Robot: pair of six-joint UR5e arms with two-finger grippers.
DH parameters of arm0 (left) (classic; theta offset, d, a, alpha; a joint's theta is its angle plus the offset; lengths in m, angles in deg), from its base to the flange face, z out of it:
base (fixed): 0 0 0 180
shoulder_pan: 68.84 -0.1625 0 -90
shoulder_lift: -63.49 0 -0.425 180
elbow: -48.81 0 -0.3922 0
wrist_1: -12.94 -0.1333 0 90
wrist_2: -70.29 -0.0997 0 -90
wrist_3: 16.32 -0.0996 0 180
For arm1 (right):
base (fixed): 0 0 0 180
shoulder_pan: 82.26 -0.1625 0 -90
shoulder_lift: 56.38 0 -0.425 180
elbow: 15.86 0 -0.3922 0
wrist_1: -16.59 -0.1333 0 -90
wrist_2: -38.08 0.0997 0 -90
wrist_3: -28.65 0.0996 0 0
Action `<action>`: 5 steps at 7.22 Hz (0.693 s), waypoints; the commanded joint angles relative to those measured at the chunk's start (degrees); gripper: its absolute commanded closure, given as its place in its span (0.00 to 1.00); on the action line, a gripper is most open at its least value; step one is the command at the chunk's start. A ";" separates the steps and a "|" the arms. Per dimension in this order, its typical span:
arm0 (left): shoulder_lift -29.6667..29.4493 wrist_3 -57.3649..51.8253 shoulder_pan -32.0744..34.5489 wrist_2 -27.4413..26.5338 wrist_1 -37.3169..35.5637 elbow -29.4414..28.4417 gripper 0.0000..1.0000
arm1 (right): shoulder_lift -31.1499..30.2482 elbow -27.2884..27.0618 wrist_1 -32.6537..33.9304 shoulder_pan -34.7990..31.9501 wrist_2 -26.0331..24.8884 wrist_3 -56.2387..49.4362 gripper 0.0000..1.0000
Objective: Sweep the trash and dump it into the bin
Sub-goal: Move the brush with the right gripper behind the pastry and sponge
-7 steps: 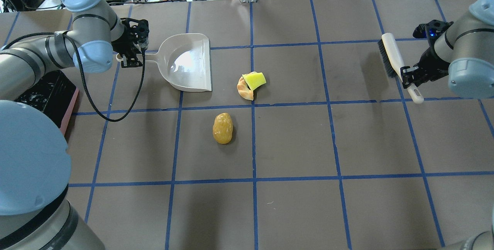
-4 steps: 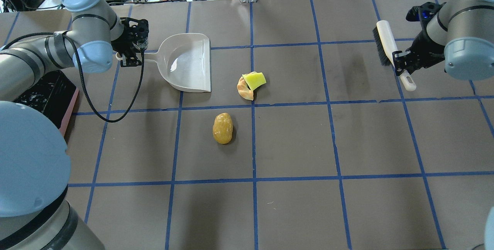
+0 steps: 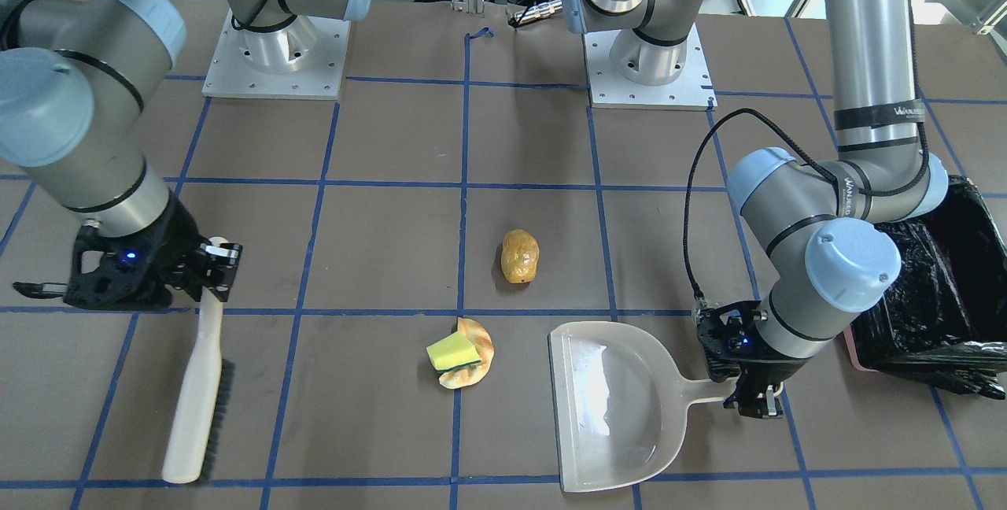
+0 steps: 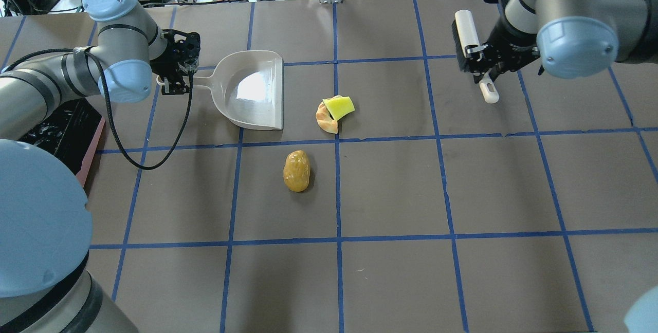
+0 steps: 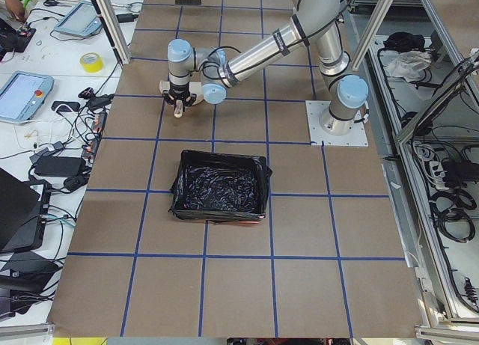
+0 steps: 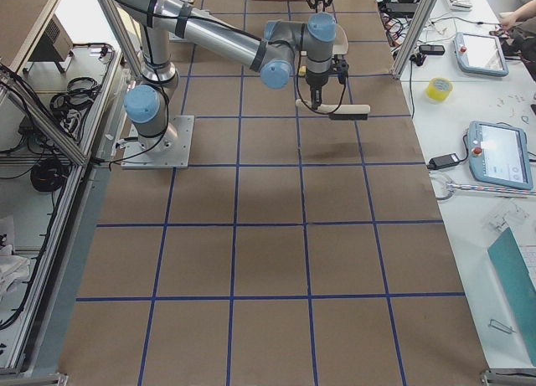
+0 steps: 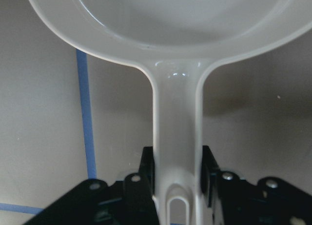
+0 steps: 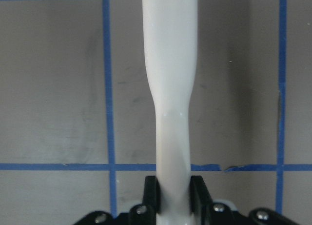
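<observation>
Front view: the left gripper clamps the dustpan handle; the right gripper grips the brush. The sponge lies on the bread piece just beside the pan's open lip; the potato lump sits apart. The bin is behind the left arm.

Overhead: the step looks like positioning for the sweep; next the brush must come down beyond the trash, with bare table between them.

Left wrist: fingers pinch the handle.

Right wrist: fingers pinch the brush handle.
</observation>
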State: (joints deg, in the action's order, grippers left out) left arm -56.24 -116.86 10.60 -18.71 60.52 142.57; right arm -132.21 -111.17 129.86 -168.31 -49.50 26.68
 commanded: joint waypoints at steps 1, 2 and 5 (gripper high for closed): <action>-0.06 -0.27 0.02 -0.03 0.05 -0.08 1.00 | 1.64 1.27 -0.60 -10.23 -0.04 15.44 1.00; -0.06 -0.27 0.10 -0.03 0.05 -0.08 1.00 | 1.56 1.18 -0.60 -12.19 0.04 19.77 1.00; 0.03 -0.27 0.28 -0.11 0.32 -0.08 1.00 | 3.83 0.92 0.02 -18.60 -0.04 29.19 1.00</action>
State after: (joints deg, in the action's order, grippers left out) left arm -56.25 -117.13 10.82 -18.81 60.77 142.48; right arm -129.76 -110.16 129.72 -184.01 -49.45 52.03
